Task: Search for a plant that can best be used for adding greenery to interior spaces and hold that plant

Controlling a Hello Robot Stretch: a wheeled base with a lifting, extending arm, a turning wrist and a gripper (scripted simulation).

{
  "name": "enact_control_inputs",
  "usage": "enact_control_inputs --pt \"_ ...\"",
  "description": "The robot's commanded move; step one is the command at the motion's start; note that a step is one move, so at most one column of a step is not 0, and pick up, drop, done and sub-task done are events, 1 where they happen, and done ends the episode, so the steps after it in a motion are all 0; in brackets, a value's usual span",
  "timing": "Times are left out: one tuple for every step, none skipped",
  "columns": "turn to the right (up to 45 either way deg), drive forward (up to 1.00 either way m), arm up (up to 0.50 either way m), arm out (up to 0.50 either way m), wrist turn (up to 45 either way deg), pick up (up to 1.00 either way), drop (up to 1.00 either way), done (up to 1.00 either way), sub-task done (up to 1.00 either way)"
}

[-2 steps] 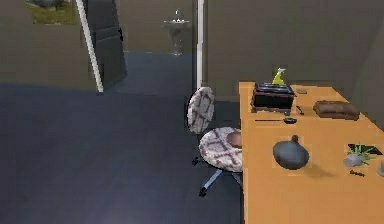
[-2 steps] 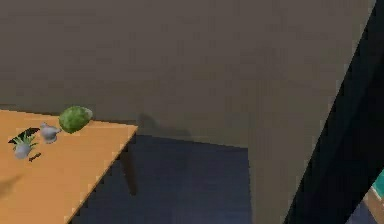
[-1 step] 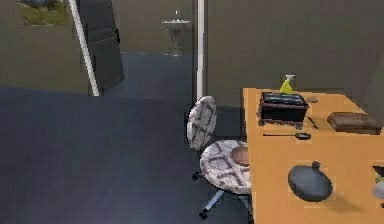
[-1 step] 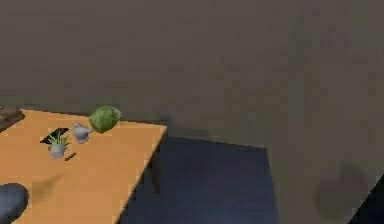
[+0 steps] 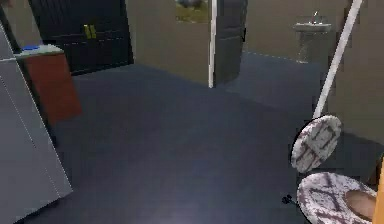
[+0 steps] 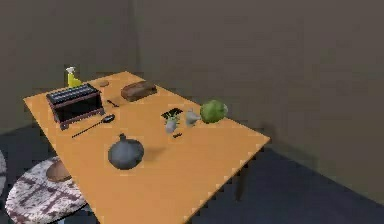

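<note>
Centrally in the arm side view, a green rounded clump (image 6: 213,111), leafy in outline, rests on the orange wooden table (image 6: 200,165) near its far long edge. By colour and shape it looks like a head of lettuce rather than the plant sought. Just beside it, toward the view's left, sit a small pale pot with thin green leaves, the likeliest candidate for the plant sought, and a smaller grey lump (image 6: 191,117); whether the lump touches the clump cannot be told. Handling, as a judgement: foliage of this kind is light, soft and yielding, and tears easily under pressure, whereas a container beneath it would be stiff, heavier and possibly smooth. Hold is therefore best taken low, at the base, not at the leaves, and from the side away from the lump and the clump. Other items on the table: a dark round-bellied vessel (image 6: 125,153) toward the near edge; a dark slotted box (image 6: 75,103), a yellow spray bottle (image 6: 72,76) and a brown loaf-shaped block (image 6: 138,91) at the left end, all well apart from the clump. A patterned round chair seat (image 6: 45,190) stands at the table's near left corner. The state of the gripper cannot be told. With the pot resting on the table, the hold is not yet made.
</note>
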Motion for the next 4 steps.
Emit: enact_control_inputs --pt "45.0 0.0 0.0 0.0 0.0 0.0 0.0 0.0 0.0" --pt "45.0 0.0 0.0 0.0 0.0 0.0 0.0 0.0 0.0" --pt "30.0 0.0 0.0 0.0 0.0 0.0 0.0 0.0 0.0" --pt "0.0 0.65 0.0 0.0 0.0 0.0 0.0 0.0 0.0"
